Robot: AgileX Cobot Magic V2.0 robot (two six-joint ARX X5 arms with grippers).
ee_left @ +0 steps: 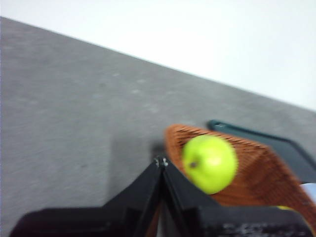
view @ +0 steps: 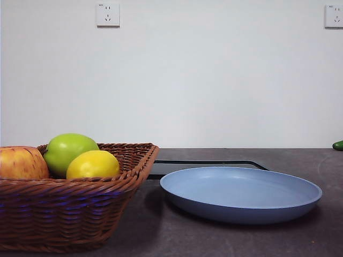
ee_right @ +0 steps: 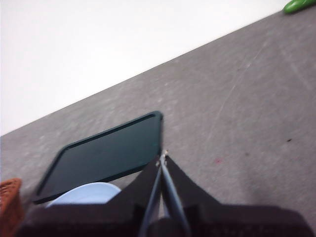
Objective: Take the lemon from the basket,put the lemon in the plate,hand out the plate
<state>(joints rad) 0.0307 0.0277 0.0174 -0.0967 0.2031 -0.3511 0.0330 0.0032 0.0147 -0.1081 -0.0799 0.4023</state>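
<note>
A brown woven wicker basket with sloping sides and a braided rim is seen at the near left of the dark grey table in the front view. Three fruits are held in it: a small bright yellow oval lemon lies against the front rim, a larger green apple sits just behind and touching it, and a red-yellow apple is placed beside them, cut by the picture's left edge. A wide, shallow, matte light blue round plate with a raised rim rests on the table just beside the basket, on its right, and is empty. A flat black tray lies behind the plate, partly hidden by it. A small green object is seen far off at the right edge of the table. Two white wall sockets are mounted on the pale wall behind.

No arm is shown in the front view. In the left wrist view the left gripper is seen with its two black jaws pressed together at the tips, holding nothing, above the table near the basket's edge; the green apple and part of the basket are seen past it, blurred. In the right wrist view the right gripper is likewise closed and empty, above the table near a corner of the black tray, with a slice of the blue plate visible beside the jaws.
</note>
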